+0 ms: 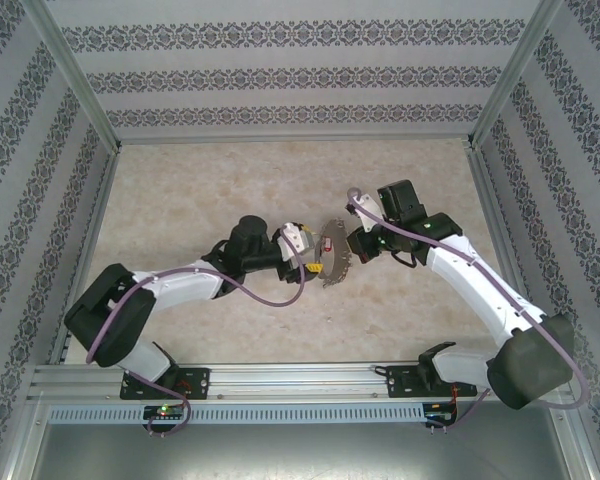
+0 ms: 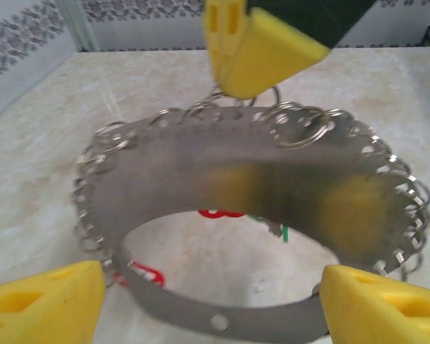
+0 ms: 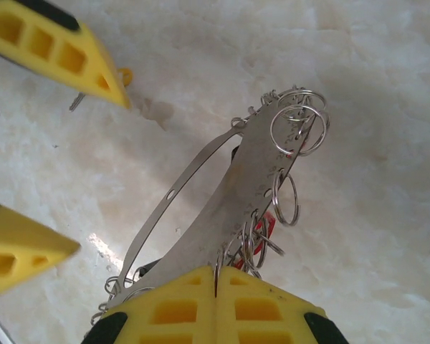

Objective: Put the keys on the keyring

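Right end effector (image 3: 216, 276) pinched tight on the keyring (image 3: 236, 193), holding it upright over the worktop (image 3: 373, 107); left end effector (image 2: 215, 308) spread wide, one finger either side of it; keys (image 2: 222, 213) with red tags seen through the loop.

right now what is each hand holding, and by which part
The right hand pinches the keyring by its ring-fringed edge; the left hand stands open around it.

The keyring (image 1: 332, 260) sits at mid-table between both arms. The right gripper (image 1: 351, 250) meets its right edge. The left gripper (image 1: 313, 255) is just beside its left.
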You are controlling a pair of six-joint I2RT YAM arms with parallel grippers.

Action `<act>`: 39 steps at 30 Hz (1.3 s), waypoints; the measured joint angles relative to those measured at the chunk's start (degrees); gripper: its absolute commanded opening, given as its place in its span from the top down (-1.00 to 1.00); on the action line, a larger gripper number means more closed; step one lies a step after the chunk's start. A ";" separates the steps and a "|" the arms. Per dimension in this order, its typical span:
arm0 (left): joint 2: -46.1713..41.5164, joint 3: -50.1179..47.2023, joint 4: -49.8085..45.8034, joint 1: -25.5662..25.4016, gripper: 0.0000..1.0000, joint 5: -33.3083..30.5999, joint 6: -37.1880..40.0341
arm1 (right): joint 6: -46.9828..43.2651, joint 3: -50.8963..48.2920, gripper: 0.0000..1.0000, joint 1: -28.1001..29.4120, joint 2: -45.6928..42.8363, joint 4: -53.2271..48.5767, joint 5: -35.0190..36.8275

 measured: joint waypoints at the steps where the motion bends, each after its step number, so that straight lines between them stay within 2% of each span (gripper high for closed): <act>1: 0.81 0.00 0.31 -0.90 -0.61 0.42 -0.39 | 0.02 -0.28 1.00 0.00 0.48 0.22 -0.37; 5: 3.80 -0.15 2.69 -3.45 -0.59 2.38 -3.19 | -0.24 -3.06 1.00 0.00 0.79 1.51 -1.31; 9: 4.24 -0.42 3.85 -3.63 -0.41 3.23 -4.79 | -0.26 -3.85 1.00 0.00 0.79 1.55 -1.77; 12: 4.24 -1.11 6.23 -3.63 -0.39 2.78 -6.49 | -0.87 -5.07 1.00 -0.04 0.11 3.65 -2.34; 15: 4.52 -2.64 8.09 -3.58 -0.35 1.09 -11.85 | -2.29 -7.93 1.00 -0.04 -1.60 5.44 -3.32; 18: 5.55 -2.78 9.46 -2.84 -0.29 -0.66 -21.77 | -3.74 -9.49 1.00 -0.04 -2.10 7.19 -4.33; 21: 5.46 -4.09 12.41 -0.61 -0.42 -1.64 -30.21 | -6.29 -10.95 1.00 -0.04 -2.93 8.68 -5.46; 24: 2.73 -6.23 12.28 0.68 -0.48 -1.79 -34.32 | -8.98 -12.22 1.00 -0.26 -4.31 9.94 -7.13; 27: -2.67 -7.32 10.69 0.68 -0.53 -1.46 -35.58 | -11.30 -13.20 1.00 -0.44 -5.18 11.89 -9.40; 32: -7.32 -7.65 10.75 0.68 -0.27 0.55 -35.30 | -15.63 -16.65 1.00 -0.81 -7.06 16.00 -13.60; 35: -7.17 -9.55 12.46 0.68 0.01 4.22 -31.76 | -19.06 -19.52 1.00 -0.79 -9.53 18.51 -16.72; 39: -6.67 -10.16 11.47 0.68 0.05 7.93 -24.17 | -25.03 -22.56 1.00 -0.79 -13.77 20.65 -21.07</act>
